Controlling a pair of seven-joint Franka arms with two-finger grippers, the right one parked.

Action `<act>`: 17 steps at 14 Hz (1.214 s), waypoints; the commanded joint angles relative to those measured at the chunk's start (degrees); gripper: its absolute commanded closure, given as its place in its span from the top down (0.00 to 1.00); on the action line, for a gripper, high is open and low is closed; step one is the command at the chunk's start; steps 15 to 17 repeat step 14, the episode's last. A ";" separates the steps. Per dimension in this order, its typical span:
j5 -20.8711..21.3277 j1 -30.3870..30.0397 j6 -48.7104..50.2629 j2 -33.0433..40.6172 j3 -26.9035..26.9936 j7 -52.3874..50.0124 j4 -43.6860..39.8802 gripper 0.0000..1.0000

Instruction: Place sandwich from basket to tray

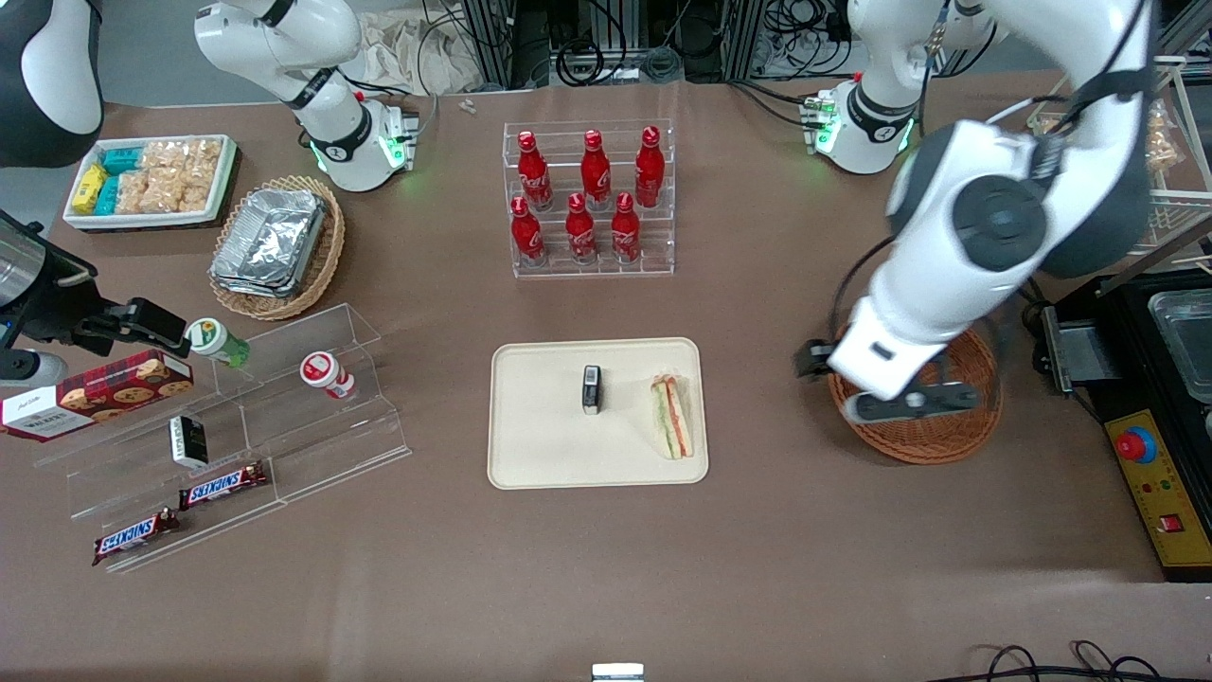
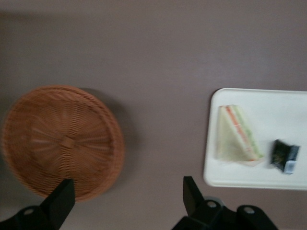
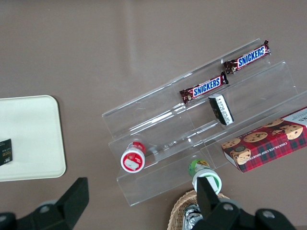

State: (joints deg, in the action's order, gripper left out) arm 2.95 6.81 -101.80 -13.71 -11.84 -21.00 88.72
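The sandwich (image 1: 671,417) (image 2: 237,134), a clear-wrapped bread wedge with red and green filling, lies on the cream tray (image 1: 540,436) (image 2: 288,178), at the tray's end nearest the working arm. The round reddish-brown basket (image 1: 937,438) (image 2: 62,139) stands beside the tray, toward the working arm's end of the table, with nothing in it. My left gripper (image 1: 895,403) (image 2: 127,196) hovers open above the basket's rim on the side facing the tray. Its fingers (image 2: 189,191) are spread wide and hold nothing.
A small black packet (image 1: 592,389) (image 2: 285,155) lies on the tray beside the sandwich. A clear rack of red bottles (image 1: 589,199) stands farther from the front camera than the tray. A clear stepped shelf (image 1: 284,417) with snacks sits toward the parked arm's end. A black box with a red button (image 1: 1150,474) is past the basket.
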 commanded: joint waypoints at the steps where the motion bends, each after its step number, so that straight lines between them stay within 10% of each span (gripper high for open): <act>1: -3.03 -7.49 -0.42 9.47 0.75 14.27 9.44 1.00; 9: -2.68 -1.64 5.20 12.13 14.90 27.76 9.02 1.00; 17: -2.68 -7.07 5.21 10.02 7.19 27.59 5.67 1.00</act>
